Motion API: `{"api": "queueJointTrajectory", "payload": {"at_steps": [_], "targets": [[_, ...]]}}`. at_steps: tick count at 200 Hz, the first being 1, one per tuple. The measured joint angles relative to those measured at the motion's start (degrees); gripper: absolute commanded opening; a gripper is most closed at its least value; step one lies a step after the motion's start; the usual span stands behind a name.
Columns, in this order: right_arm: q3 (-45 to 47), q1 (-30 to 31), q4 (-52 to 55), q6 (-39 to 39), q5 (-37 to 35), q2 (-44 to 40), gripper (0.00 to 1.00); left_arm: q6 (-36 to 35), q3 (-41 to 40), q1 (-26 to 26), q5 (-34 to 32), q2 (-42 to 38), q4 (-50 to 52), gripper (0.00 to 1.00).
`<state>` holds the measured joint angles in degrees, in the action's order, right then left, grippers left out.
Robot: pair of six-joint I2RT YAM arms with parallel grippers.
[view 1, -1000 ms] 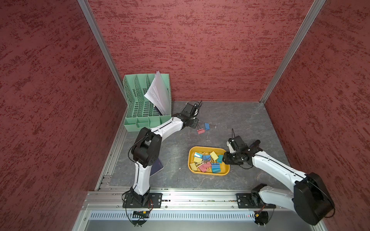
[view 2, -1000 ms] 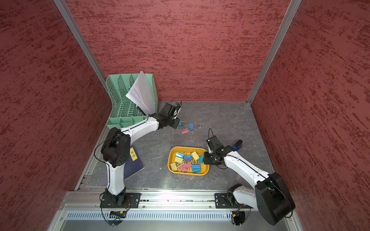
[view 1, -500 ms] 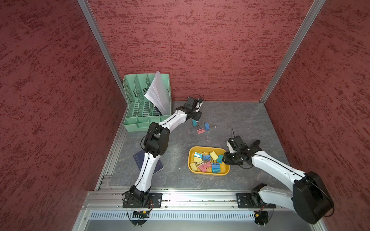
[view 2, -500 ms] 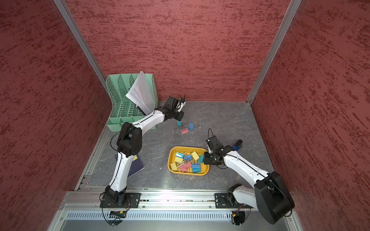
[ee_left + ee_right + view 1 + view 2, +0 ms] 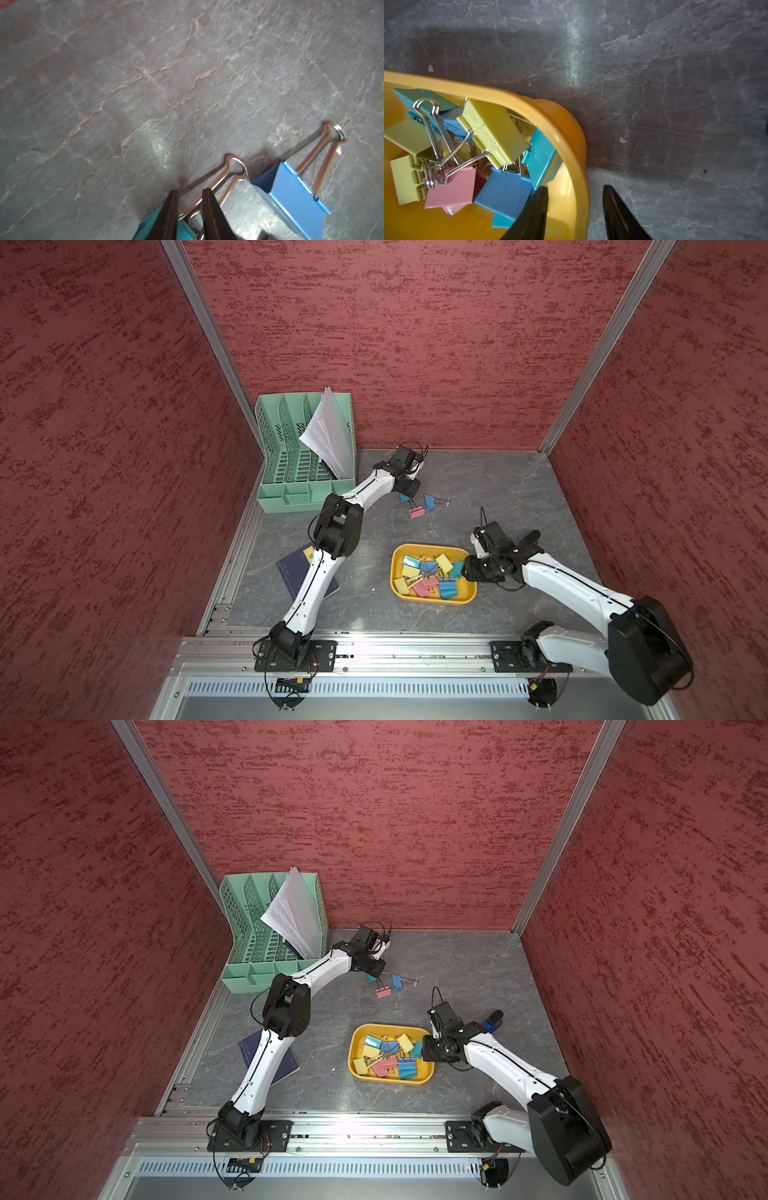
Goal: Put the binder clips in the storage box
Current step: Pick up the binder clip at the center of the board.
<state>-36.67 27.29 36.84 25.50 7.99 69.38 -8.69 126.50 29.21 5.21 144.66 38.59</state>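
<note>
On the far side of the storage box, the left hand is part open over the wire handle of the teal binder clip, the blue binder clip just beside it, while the right hand, half open and empty, straddles the box rim

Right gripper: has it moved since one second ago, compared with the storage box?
No. In a top view the right gripper stays at the same end of the storage box, astride its rim.
</note>
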Motion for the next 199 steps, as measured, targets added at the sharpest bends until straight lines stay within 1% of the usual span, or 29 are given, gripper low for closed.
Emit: {"api": "queueJointTrajectory", "payload": {"at_steps": [42,58,80,98,120,127,132,136,140,141,143,146,150,167,170,199], "targets": [[0.0,0.0,0.0,0.0,0.0,0.0,0.48,-0.74,-0.22,-0.04,-1.99,0.07,1.31,0.24],[0.0,0.0,0.0,0.0,0.0,-0.04,0.48,-0.87,-1.68,-0.11,-3.23,-0.24,0.87,0.23],[0.0,0.0,-0.02,0.0,0.0,-0.11,0.48,-0.72,-8.61,-0.39,-5.03,-4.0,-1.53,0.23],[0.0,0.0,-0.07,0.0,0.0,-0.2,0.48,0.39,-17.25,-1.07,-6.64,-8.98,-2.75,0.21],[0.0,0.0,-0.13,0.0,0.0,-0.2,0.48,2.67,-27.91,-1.79,-8.9,-15.87,-3.52,0.21],[0.0,0.0,-0.15,-0.02,0.0,-0.2,0.48,3.54,-31.21,-1.95,-9.51,-18.1,-3.98,0.26],[0.0,0.0,-0.15,-0.02,0.02,-0.2,0.48,4.28,-33.66,-2.01,-9.97,-19.67,-4.37,0.34],[0.0,0.0,-0.17,-0.02,0.02,-0.2,0.48,4.46,-35.32,-2.01,-10.36,-20.9,-4.55,0.45],[0.0,0.0,-0.17,-0.02,0.02,-0.2,0.48,5.16,-36.89,-2.01,-10.82,-22.05,-4.72,0.58],[0.0,0.0,-0.17,-0.02,0.02,-0.2,0.48,4.94,-37.46,-1.99,-10.93,-22.51,-4.76,0.6],[0.0,0.0,-0.17,-0.02,0.02,-0.2,0.48,5.35,-38.01,-1.97,-11.1,-22.91,-4.9,0.67],[0.0,0.0,-0.17,-0.02,0.02,-0.2,0.48,5.9,-38.99,-1.95,-11.5,-23.63,-5.14,0.74],[0.0,0.0,-0.17,-0.02,0.02,-0.2,0.48,6.14,-40.13,-1.95,-11.8,-24.57,-5.29,0.79],[0.0,0.0,-0.2,-0.02,0.02,-0.2,0.48,7.69,-43.43,-1.92,-13.25,-28.15,-6.51,0.98],[0.0,0.0,-0.2,-0.02,0.02,-0.2,0.48,7.74,-43.67,-1.92,-13.38,-28.55,-6.67,1.0],[0.0,0.0,-0.2,-0.02,0.02,-0.2,0.48,8.96,-44.57,-1.95,-14.6,-33.4,-8.79,1.0]]}}
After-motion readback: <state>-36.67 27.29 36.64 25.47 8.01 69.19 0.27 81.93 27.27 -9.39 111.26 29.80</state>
